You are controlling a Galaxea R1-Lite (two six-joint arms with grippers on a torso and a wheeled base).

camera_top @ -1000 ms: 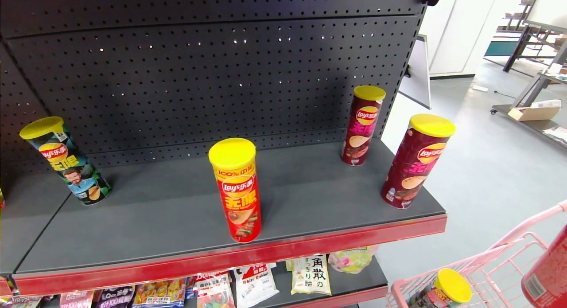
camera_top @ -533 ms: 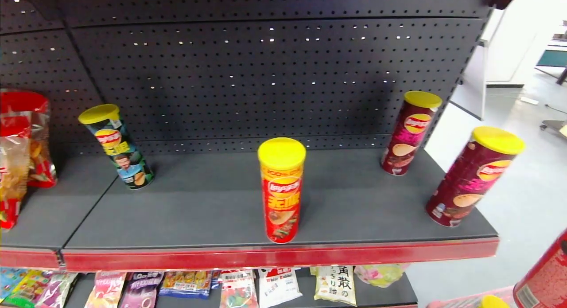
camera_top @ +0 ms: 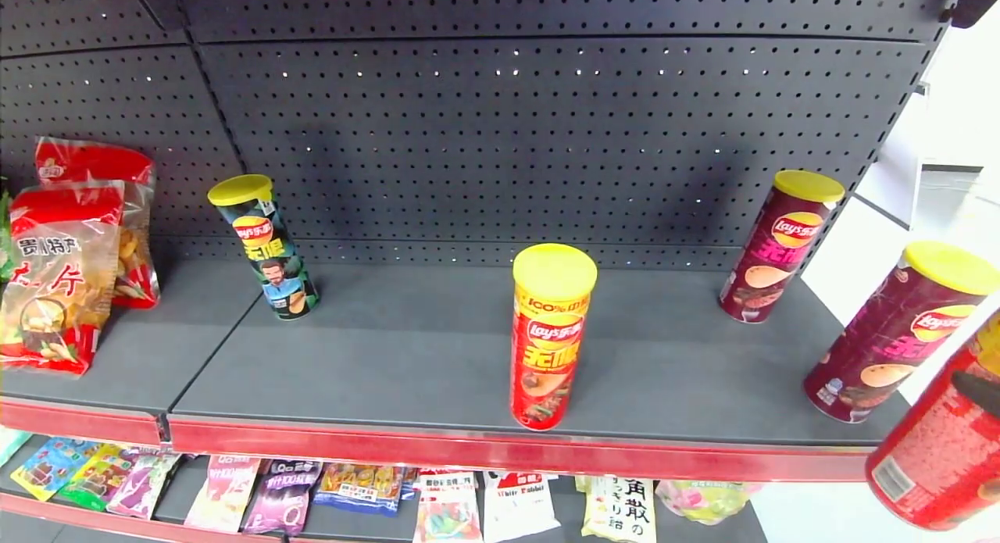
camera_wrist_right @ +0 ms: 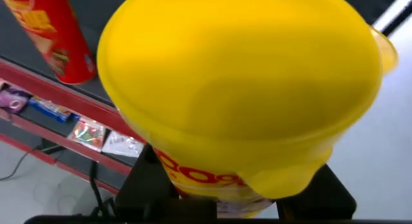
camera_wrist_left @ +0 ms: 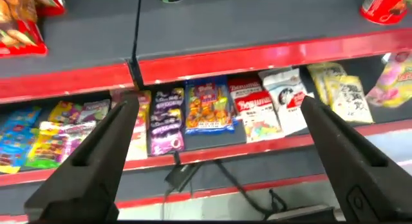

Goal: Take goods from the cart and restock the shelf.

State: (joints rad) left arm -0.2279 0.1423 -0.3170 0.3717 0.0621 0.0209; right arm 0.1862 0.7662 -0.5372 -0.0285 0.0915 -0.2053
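Note:
My right gripper (camera_wrist_right: 235,188) is shut on a red chip can (camera_wrist_right: 238,102) with a yellow lid. In the head view this held can (camera_top: 937,441) hangs tilted at the lower right, just in front of the shelf's right end. The dark shelf board (camera_top: 406,355) with a red front edge carries a red can (camera_top: 551,340) near its front middle. A dark green can (camera_top: 266,246) stands at the back left, and two maroon cans (camera_top: 781,246) (camera_top: 898,332) stand at the right. My left gripper (camera_wrist_left: 219,153) is open, low down, facing the lower shelf.
Red snack bags (camera_top: 62,277) stand on the neighbouring board to the left. Several small snack packets (camera_wrist_left: 212,108) line the lower shelf (camera_top: 469,504). A perforated back panel (camera_top: 508,137) closes the shelf behind. Bare board lies between the green can and the red can.
The head camera has swung left, so the cart has left the picture and the snack bags have come in. The held red can has come further into view at the right edge.

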